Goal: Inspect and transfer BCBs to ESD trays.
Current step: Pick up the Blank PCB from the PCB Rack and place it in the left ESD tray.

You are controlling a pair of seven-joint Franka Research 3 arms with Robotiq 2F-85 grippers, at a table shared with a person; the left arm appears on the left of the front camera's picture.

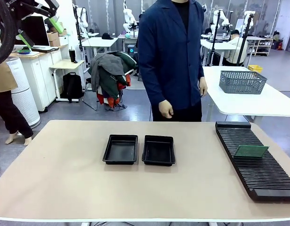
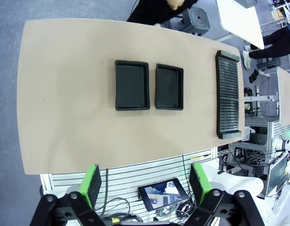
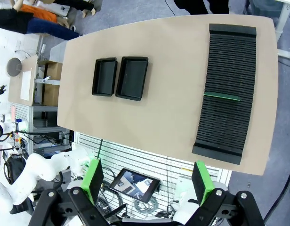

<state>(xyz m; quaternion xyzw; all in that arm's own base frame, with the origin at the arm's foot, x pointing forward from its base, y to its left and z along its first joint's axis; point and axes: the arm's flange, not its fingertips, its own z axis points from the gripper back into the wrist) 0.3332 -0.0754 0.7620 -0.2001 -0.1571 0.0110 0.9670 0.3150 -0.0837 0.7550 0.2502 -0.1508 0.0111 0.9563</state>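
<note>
Left pincer (image 2: 145, 181) spread wide, empty; right pincer (image 3: 147, 176) likewise, high above table (image 3: 173, 94).

I find the front camera fixed well above the tabletop, at the robot's edge of the table (image 1: 65, 188). It faces down across the table toward the person (image 1: 171, 56) at the far side, with the tabletop close in the lower half. Both wrist cameras sit high and well clear of the table, looking down on it past the left gripper (image 2: 145, 172) and the right gripper (image 3: 148, 169), the right view rolled slightly. All three views share the two ESD trays (image 1: 120, 149) and the black slotted rack (image 1: 258, 174).
</note>
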